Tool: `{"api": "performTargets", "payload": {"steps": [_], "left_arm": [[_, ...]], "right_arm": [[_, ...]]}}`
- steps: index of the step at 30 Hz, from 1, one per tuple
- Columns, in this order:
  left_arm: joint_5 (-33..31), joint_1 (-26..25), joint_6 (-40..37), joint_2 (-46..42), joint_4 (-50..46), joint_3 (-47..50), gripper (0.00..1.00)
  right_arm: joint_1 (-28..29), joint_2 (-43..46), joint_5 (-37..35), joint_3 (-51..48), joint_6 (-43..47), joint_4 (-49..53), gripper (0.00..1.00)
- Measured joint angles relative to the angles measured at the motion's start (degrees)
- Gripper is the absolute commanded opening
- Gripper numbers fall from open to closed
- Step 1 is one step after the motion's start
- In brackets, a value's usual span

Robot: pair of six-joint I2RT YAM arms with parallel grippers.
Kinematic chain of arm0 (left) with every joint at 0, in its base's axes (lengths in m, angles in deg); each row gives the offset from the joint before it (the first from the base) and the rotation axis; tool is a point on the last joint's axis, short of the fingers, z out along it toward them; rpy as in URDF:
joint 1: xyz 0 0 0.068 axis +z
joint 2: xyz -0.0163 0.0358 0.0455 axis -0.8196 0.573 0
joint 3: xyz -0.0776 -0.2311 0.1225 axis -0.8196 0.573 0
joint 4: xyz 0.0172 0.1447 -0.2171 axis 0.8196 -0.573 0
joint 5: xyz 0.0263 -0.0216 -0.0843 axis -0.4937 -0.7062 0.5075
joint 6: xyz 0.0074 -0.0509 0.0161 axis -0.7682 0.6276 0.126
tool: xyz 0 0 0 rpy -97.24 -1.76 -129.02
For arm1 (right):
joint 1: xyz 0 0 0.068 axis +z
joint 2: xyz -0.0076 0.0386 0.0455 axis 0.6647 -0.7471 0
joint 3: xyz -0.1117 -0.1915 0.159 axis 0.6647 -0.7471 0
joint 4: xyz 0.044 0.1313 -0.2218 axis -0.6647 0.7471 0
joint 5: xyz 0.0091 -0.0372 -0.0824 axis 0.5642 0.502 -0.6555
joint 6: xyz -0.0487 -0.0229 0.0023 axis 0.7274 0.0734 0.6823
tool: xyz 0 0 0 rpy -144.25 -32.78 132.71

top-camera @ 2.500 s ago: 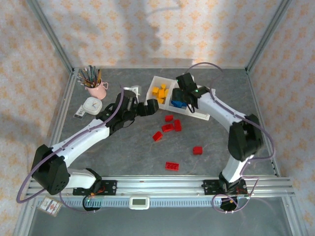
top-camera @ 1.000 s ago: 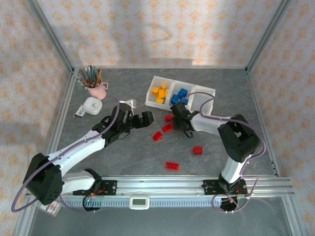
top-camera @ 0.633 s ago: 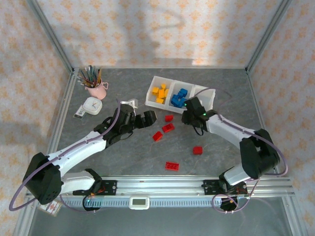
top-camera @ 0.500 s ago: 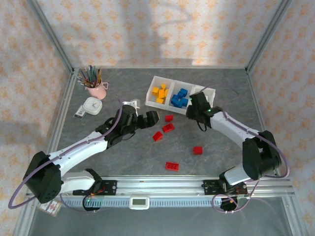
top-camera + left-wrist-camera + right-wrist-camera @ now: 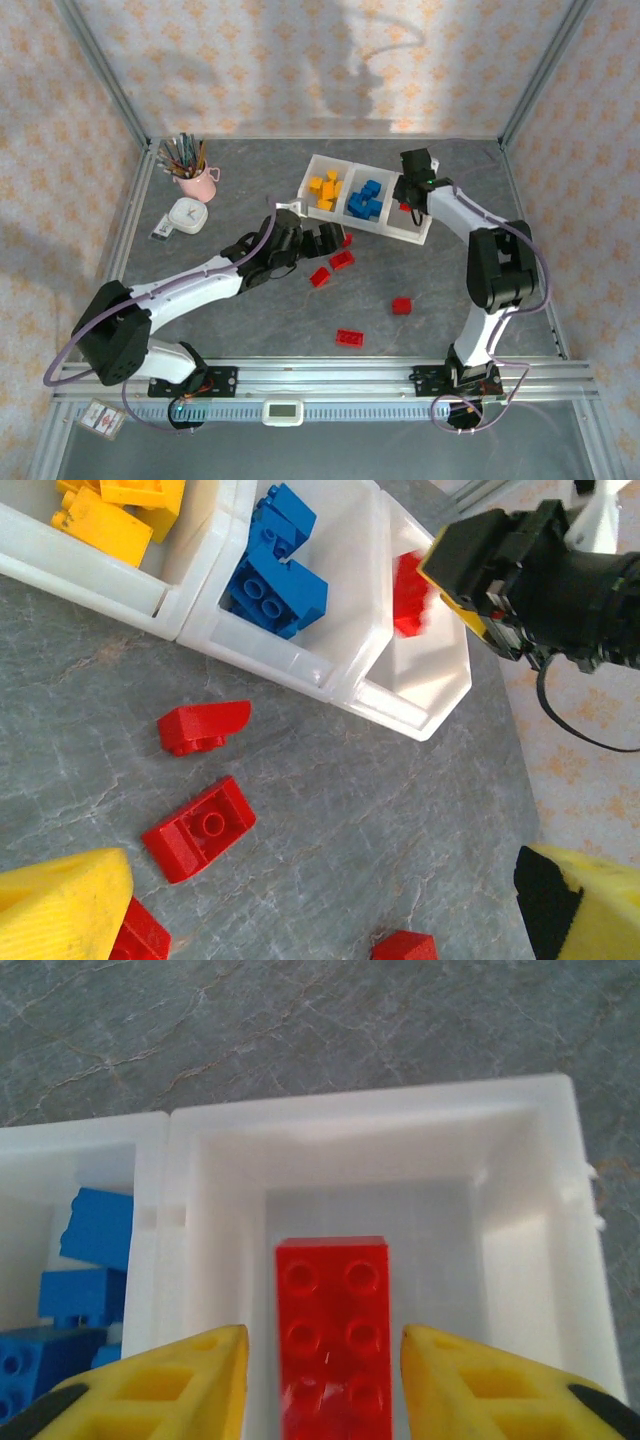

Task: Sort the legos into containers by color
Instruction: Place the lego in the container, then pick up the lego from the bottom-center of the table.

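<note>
**A:** Grey tabletop (image 5: 250, 330), patterned walls. Where's my right gripper (image 5: 322, 1360)?

**B:** Over the end compartment of the tray (image 5: 370, 1120), jaws slightly parted and gripping nothing. The red brick (image 5: 332, 1310) is loose between them, inside the walls, beside the compartment of blue legos (image 5: 275, 575). I judge it a drop, since red belongs there.

**A:** And my left gripper (image 5: 325, 900)?

**B:** Wide open and empty above the loose red legos (image 5: 200, 825), likely poised for the next pick.

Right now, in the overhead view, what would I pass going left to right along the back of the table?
pink cup → yellow bricks → blue bricks → right gripper
</note>
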State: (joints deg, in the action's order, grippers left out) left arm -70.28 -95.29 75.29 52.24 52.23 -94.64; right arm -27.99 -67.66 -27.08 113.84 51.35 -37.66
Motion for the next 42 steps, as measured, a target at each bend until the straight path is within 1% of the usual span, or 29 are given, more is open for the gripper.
{"api": "performTargets", "payload": {"steps": [2, 10, 13, 20, 26, 34, 42], "left_arm": [[0.0, 0.0, 0.0, 0.5, 0.1, -0.6, 0.99], [0.0, 0.0, 0.0, 0.6, 0.2, -1.1, 0.99], [0.0, 0.0, -0.1, 0.6, 0.1, -1.1, 0.99], [-0.5, 0.0, -0.9, -2.4, -0.8, -0.7, 0.99], [-1.0, 0.0, -1.4, -5.2, -2.0, 1.0, 0.99], [-1.2, -1.0, -1.2, -7.5, -2.2, 5.0, 0.99], [-1.3, -1.8, -0.6, -8.8, -2.1, 7.2, 0.99]], "right_arm": [[0.0, -1.4, 0.0, 1.1, 0.4, 0.0, 0.52], [0.0, -1.3, 0.7, 1.0, 0.7, -0.1, 0.53], [0.0, 2.8, 1.9, -2.9, 0.7, 0.2, 0.56], [0.4, 16.9, 3.3, -13.0, -0.4, 2.4, 0.62], [2.8, 24.3, 3.6, -20.9, -2.6, 6.4, 0.66], [7.4, 31.1, 2.6, -30.9, -9.7, 11.8, 0.72], [13.7, 40.0, -0.3, -41.1, -22.5, 16.2, 0.77]]}}
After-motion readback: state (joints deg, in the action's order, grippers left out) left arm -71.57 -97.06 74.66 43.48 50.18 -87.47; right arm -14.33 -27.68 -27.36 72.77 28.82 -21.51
